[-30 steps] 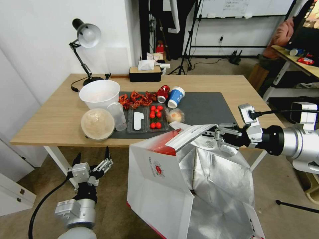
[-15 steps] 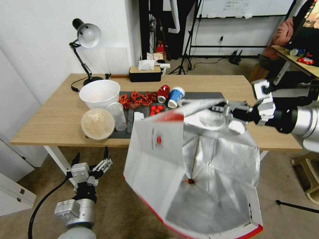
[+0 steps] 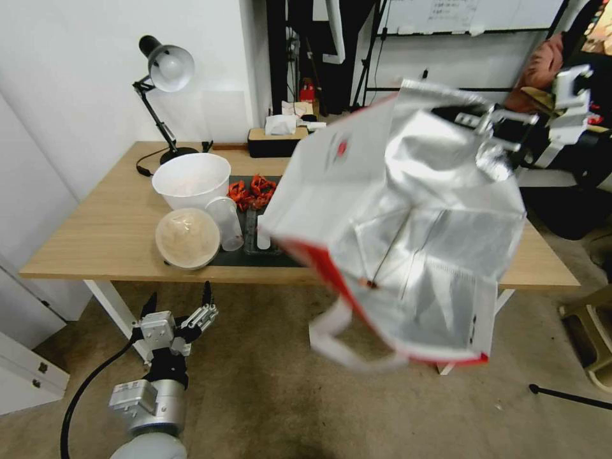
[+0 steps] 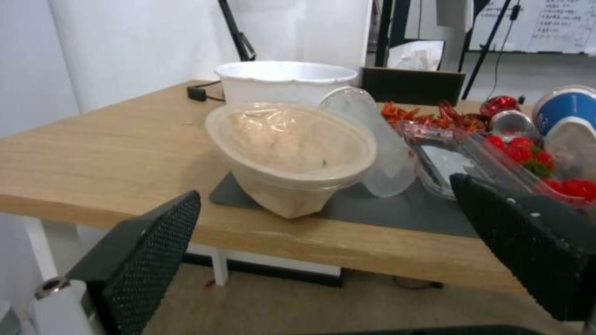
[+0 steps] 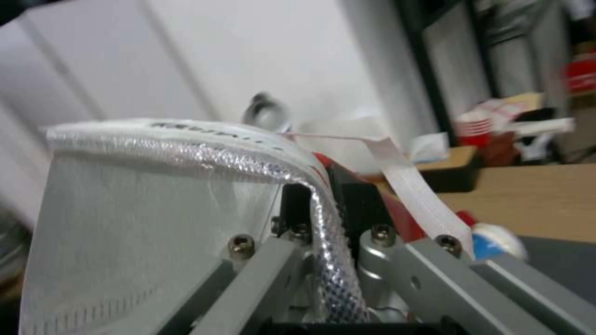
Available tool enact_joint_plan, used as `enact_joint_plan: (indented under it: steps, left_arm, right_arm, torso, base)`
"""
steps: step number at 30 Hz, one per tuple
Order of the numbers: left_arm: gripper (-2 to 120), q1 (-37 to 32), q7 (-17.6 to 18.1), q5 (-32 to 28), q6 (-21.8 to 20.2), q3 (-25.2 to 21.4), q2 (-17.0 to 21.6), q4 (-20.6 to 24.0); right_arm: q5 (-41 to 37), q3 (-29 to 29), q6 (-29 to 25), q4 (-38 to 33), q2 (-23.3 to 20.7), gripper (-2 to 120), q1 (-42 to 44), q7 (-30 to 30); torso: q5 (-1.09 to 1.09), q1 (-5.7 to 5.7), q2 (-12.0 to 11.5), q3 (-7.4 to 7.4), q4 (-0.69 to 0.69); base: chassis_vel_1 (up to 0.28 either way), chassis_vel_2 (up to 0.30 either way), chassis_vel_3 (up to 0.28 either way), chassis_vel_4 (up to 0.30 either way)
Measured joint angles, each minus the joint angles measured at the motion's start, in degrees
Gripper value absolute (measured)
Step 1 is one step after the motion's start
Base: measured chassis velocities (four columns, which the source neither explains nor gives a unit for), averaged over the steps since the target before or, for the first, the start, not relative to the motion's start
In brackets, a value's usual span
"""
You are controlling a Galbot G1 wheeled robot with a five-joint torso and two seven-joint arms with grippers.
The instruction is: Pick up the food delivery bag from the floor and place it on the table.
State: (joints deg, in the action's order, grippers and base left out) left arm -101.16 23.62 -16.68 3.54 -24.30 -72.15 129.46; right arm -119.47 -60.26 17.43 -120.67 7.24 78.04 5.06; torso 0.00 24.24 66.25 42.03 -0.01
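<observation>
The right pincer (image 3: 488, 121), upper right, clamps the food delivery bag's (image 3: 408, 217) rim above the tabletop (image 3: 108, 223); the left pincer (image 3: 178, 306) gapes over stained carpet floor (image 3: 255, 395), lower left.

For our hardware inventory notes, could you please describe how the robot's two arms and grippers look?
The left arm ends in a brushed silver cylinder, with a black cable looping beside it. The left gripper has a pale grey metal body and black fingers with a dotted grip texture. The right gripper has grey metal links fastened with small screws, thin black pads, and a white box-shaped block on its wrist.
</observation>
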Motion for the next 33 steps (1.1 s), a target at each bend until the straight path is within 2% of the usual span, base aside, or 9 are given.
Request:
enact_joint_plan:
  steps: [2, 4, 11, 14, 15, 18, 20, 27, 33]
  left_arm:
    - [100, 0.32, 0.00, -0.15, -0.15, 0.18, 0.46, -0.47]
    - [100, 0.34, 0.00, -0.15, -0.15, 0.21, 0.49, -0.53]
    - [100, 0.79, 0.01, -0.13, -0.43, 0.81, 0.84, -1.01]
    - [100, 0.62, 0.02, 0.25, -0.44, 0.88, 0.62, -1.01]
    - [100, 0.62, 0.02, 0.25, -0.44, 0.88, 0.62, -1.01]
    - [100, 0.33, 0.02, 0.96, -0.46, 0.93, 0.35, -1.06]
    - [100, 0.20, 0.02, 1.08, -0.46, 0.93, 0.32, -1.06]
    - [100, -0.97, -0.01, 2.13, -0.28, 0.87, 0.01, -0.74]
    - [100, -2.08, -0.03, 3.18, 0.16, 1.01, -0.52, -0.25]
  right_arm:
    - [-2.82, 2.51, 0.01, 0.38, 1.71, 0, -5.32, -6.22]
    - [-3.15, 2.80, 0.00, 0.46, 1.87, 0, -5.94, -6.86]
    - [-7.90, 4.40, -1.45, 1.85, 3.50, 0, -13.15, -15.40]
    - [-9.38, 5.81, -3.79, 2.97, 4.85, 0, -15.97, -21.71]
    - [-9.38, 5.81, -3.79, 2.97, 4.85, 0, -15.97, -21.71]
    - [-10.06, 7.37, -7.16, 3.63, 8.08, 0, -17.42, -27.58]
    - [-10.06, 7.67, -7.67, 3.79, 8.79, 0, -17.68, -28.15]
    - [-9.45, 10.36, -10.95, 6.08, 16.48, 0, -20.55, -31.22]
    - [-9.22, 10.42, -11.79, 6.97, 20.07, 0, -21.41, -32.80]
  torso:
    - [0.00, 0.00, 0.00, 0.00, 0.00]
    - [0.01, -0.01, 0.00, 0.00, 0.00]
    - [-0.01, 0.00, 0.00, 0.00, -0.01]
    - [-0.02, 0.00, 0.00, -0.01, 0.01]
    - [-0.02, 0.00, 0.00, -0.01, 0.01]
    - [0.01, -0.01, 0.00, 0.00, 0.00]
    - [-0.01, 0.00, 0.00, -0.01, 0.00]
    - [0.00, 0.00, -0.01, 0.00, 0.01]
    - [0.00, -0.01, -0.01, -0.01, 0.00]
  base:
    - [0.000, 0.000, 0.000, 0.000]
    - [0.000, 0.000, 0.000, 0.000]
    - [0.000, 0.000, 0.000, 0.000]
    - [0.000, 0.000, 0.000, 0.000]
    - [0.000, 0.000, 0.000, 0.000]
    - [0.000, 0.000, 0.000, 0.000]
    - [0.000, 0.000, 0.000, 0.000]
    - [0.000, 0.000, 0.000, 0.000]
    - [0.000, 0.000, 0.000, 0.000]
